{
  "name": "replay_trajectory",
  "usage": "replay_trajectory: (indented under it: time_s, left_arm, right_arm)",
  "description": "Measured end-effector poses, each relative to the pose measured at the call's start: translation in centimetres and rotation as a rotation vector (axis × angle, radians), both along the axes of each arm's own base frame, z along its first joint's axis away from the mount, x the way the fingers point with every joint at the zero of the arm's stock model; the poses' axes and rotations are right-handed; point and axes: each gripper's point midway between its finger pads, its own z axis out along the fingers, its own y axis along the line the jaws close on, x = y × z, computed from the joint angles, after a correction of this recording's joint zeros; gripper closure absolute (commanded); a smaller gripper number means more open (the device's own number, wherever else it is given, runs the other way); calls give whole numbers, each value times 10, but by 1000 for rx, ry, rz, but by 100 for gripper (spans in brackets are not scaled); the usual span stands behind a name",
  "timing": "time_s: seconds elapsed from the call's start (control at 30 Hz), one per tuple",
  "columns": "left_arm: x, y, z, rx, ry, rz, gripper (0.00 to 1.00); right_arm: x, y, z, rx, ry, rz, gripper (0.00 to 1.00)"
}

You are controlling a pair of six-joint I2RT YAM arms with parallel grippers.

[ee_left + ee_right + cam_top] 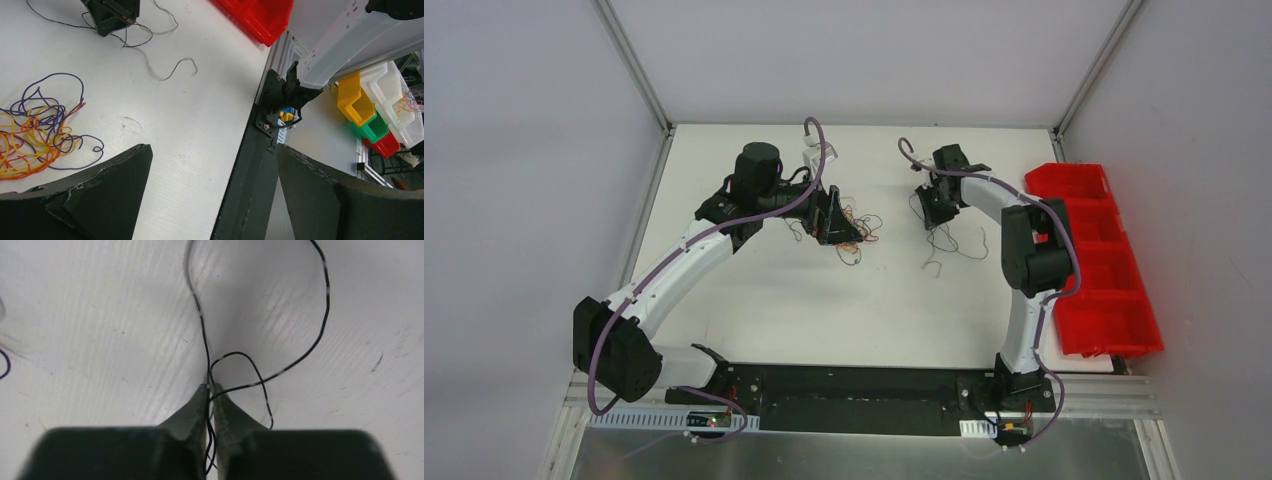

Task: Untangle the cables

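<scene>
The orange, yellow and purple cables [35, 140] lay bunched mid-table, just beside the left gripper [212, 150], whose jaws stood wide apart and held nothing. The dark cables [942, 238] sprawled under the right gripper [210, 390], which was pinched tight on several strands. The white table [824, 310] lay open between both bunches and toward the bases. Red bins [1104, 260] lined its right edge, and grey walls [524, 150] enclosed it.

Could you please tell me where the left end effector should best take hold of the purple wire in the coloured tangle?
Take the purple wire at its big loop, which arches clear of the orange and yellow wires. Probably come from above on that outer side, the open left end effector straddling the single strand.
</scene>
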Motion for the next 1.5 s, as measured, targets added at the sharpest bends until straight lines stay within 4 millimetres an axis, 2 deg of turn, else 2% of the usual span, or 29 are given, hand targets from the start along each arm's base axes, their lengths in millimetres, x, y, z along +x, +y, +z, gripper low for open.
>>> replay_trajectory:
  time_s: [0.17, 0.3, 0.37, 0.5, 0.67, 0.73, 0.83, 0.97, 1.07, 1.23, 1.37, 1.5]
  left_arm:
    - [0, 0, 0, 1, 0, 1, 1]
    - [0, 0, 0, 1, 0, 1, 1]
    - [0, 0, 0, 0, -1, 1, 0]
    - [-2, 1, 3, -4, -9, 1, 0]
    - [-3, 2, 7, -8, -23, 0, 0]
    - [-2, 2, 5, -2, -36, -3, 0]
    - [0, 3, 3, 17, -43, -7, 0]
    - [12, -3, 6, 30, -63, -17, 0]
    - [22, -8, 7, 34, -74, -21, 0]
    - [34, -15, 6, 38, -74, -34, 0]
    - [38, -17, 3, 45, -82, -40, 0]
    - [37, -17, 2, 46, -87, -47, 0]
  right_arm:
    - [1, -5, 0, 17, 1, -12, 100]
    - [-15, -7, 4, 21, 29, -7, 100]
    - [-22, -8, 16, 33, 39, -5, 100]
    - [-25, -18, 62, 76, -19, -18, 100]
    - [-13, -44, 144, 127, -158, -34, 100]
    - [-11, -53, 167, 142, -192, -26, 100]
    - [-16, -64, 190, 149, -205, -3, 100]
    - [-17, -79, 207, 160, -222, 20, 100]
    - [-5, -98, 222, 163, -267, 20, 100]
    - [40, -135, 244, 130, -376, 62, 100]
    - [71, -164, 243, 67, -434, 126, 100]
    - [85, -197, 226, -42, -445, 200, 100]
